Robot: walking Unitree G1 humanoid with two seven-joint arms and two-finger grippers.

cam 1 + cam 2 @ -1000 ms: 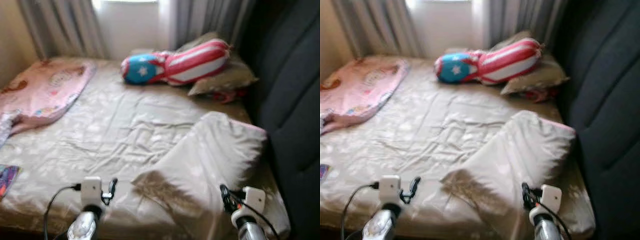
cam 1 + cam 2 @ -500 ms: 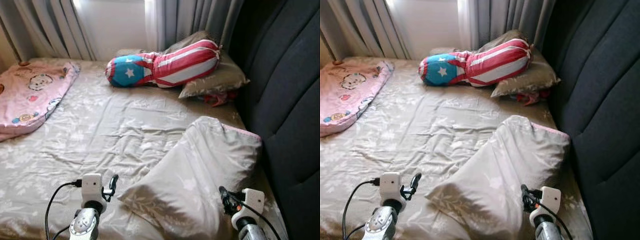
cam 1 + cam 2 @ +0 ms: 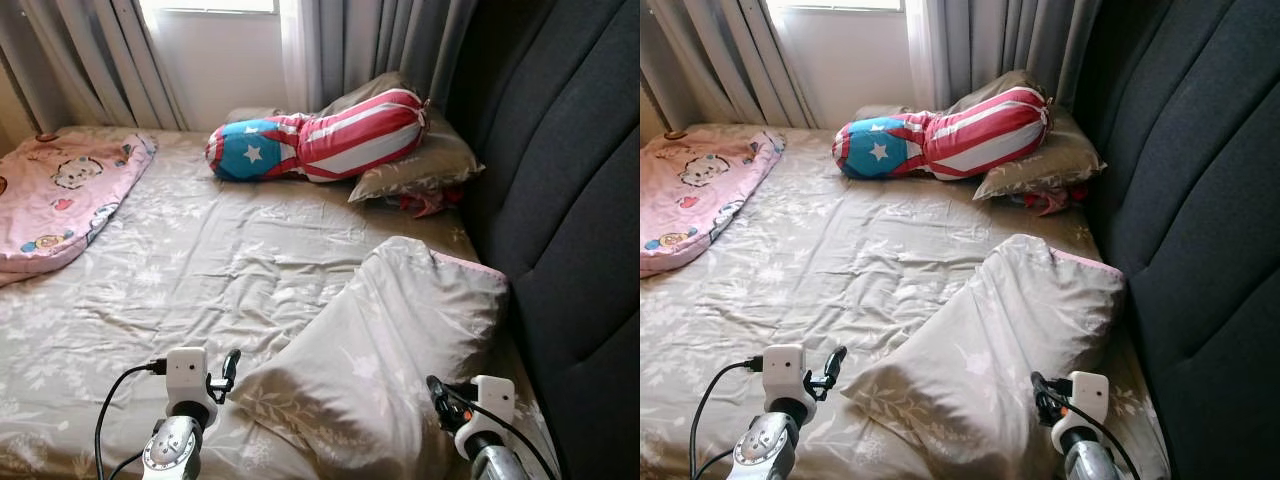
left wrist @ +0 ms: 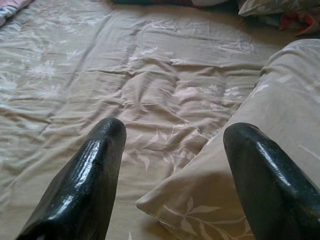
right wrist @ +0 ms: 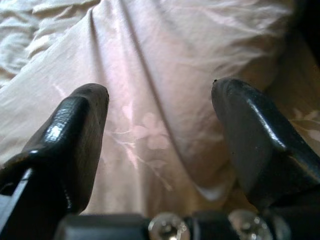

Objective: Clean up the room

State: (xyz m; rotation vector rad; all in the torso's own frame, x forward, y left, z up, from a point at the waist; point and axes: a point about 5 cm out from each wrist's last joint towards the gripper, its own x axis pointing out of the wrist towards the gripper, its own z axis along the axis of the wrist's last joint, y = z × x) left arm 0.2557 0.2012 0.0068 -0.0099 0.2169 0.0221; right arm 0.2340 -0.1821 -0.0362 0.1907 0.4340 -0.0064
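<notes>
bed (image 3: 200,290) with wrinkled beige leaf-print sheet, taking up most of the head view; large pillow (image 3: 380,350) in matching beige leaf-print case, lying slantwise at 5 o'clock on the bed, its far end leaning against the dark padded headboard (image 3: 570,220), a pink edge showing at that end; red-and-white striped bolster with a blue star patch (image 3: 320,145) at 12 o'clock, resting partly on a second beige pillow (image 3: 425,165) at 1 o'clock; a bit of red cloth (image 3: 425,203) poking out from under that second pillow, beside the headboard; pink cartoon-print blanket (image 3: 60,200) at 10 o'clock along the far left edge of the bed; grey curtains (image 3: 380,40) and a bright window (image 3: 215,5) behind the bed; left gripper (image 4: 172,170) low at 7 o'clock, over the sheet, fingers (image 4: 85,185) spread wide with nothing between them, the near corner of the large pillow lying just ahead of and below the gap; right gripper (image 5: 160,130) low at 5 o'clock, over the near right part of the large pillow, fingers (image 5: 70,135) spread wide, the pillowcase fabric seen close below and between them, contact not discernible; black cable (image 3: 110,410) looping from the left wrist.
</notes>
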